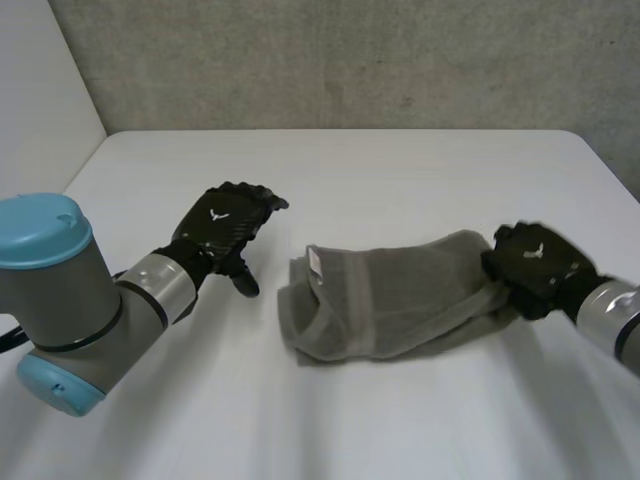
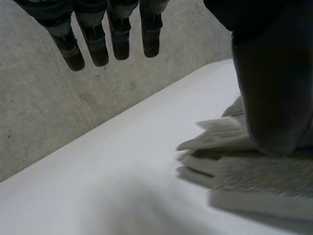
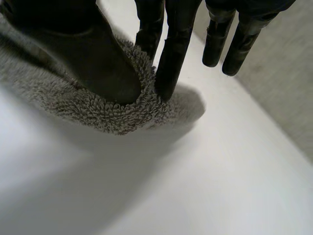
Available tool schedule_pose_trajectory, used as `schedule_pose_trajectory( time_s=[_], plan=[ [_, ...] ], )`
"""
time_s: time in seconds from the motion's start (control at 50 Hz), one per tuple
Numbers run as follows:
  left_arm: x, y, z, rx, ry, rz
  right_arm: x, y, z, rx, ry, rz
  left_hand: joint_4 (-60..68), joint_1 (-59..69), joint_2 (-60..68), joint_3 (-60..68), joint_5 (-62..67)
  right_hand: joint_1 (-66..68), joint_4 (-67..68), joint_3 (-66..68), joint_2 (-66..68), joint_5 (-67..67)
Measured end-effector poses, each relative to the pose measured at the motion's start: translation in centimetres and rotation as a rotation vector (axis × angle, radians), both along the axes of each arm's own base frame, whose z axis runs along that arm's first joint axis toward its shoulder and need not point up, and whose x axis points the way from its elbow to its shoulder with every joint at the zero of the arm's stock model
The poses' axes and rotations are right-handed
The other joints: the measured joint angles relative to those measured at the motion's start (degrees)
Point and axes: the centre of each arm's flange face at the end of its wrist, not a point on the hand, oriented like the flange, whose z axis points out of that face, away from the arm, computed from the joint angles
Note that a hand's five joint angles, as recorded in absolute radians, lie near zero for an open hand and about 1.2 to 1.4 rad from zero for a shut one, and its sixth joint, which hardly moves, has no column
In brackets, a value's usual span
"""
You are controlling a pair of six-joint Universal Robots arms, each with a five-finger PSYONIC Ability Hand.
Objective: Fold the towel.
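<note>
Grey terry towel (image 1: pixel 390 295), bunched.
Black right hand (image 1: pixel 535 265) pinches 3 o'clock end to fold; left hand (image 1: pixel 225 225) spread, 9 o'clock.

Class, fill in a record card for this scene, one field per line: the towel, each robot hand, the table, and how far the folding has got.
towel: grey terry towel, lying in stacked layers on the table
tag: white tag near the towel's left end
left hand: left hand open, fingers straight, apart from the towel's left end, holding nothing
right hand: right hand pinches the towel's right end between thumb and fingers
table: white table
folding: already folded over, edges uneven
</note>
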Motion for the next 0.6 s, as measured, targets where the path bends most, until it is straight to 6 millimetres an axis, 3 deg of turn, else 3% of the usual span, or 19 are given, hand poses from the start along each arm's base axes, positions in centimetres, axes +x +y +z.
schedule_pose_trajectory(
  time_s=[0.12,0.18,0.3,0.36,0.48,0.6],
  plan=[
    [0.5,-0.5,0.4,-0.012,0.004,0.018,3.5,0.4,3.9,-0.085,-0.06,0.11,0.0,0.0,0.0,0.0,0.0,0.23,0.0,0.0,0.0,0.0],
    [0.7,-0.7,0.6,-0.019,0.005,0.03,7.2,1.9,4.6,-0.091,-0.098,0.218,0.0,0.0,0.0,0.0,0.0,0.23,0.0,0.0,0.38,0.0],
    [1.2,-1.1,1.0,-0.032,0.005,0.071,15.4,8.0,2.5,-0.041,-0.101,0.459,0.0,0.0,0.0,0.0,0.0,0.23,0.0,0.0,0.54,0.01],
    [1.4,-1.2,1.2,-0.038,0.006,0.088,17.6,10.5,0.3,-0.004,-0.071,0.524,0.0,0.0,0.0,0.0,-0.01,0.24,0.0,0.0,0.54,0.01],
    [1.6,-1.1,1.5,-0.043,0.008,0.101,19.2,12.8,-3.6,0.053,0.001,0.57,0.0,0.0,0.0,0.0,-0.01,0.25,0.0,0.0,0.54,0.01],
    [1.5,-1.0,1.7,-0.049,0.011,0.096,18.6,12.4,-3.6,0.054,0.012,0.538,0.0,0.0,0.0,0.0,0.0,-21.93,0.0,0.0,-19.93,-23.37]
  ],
)
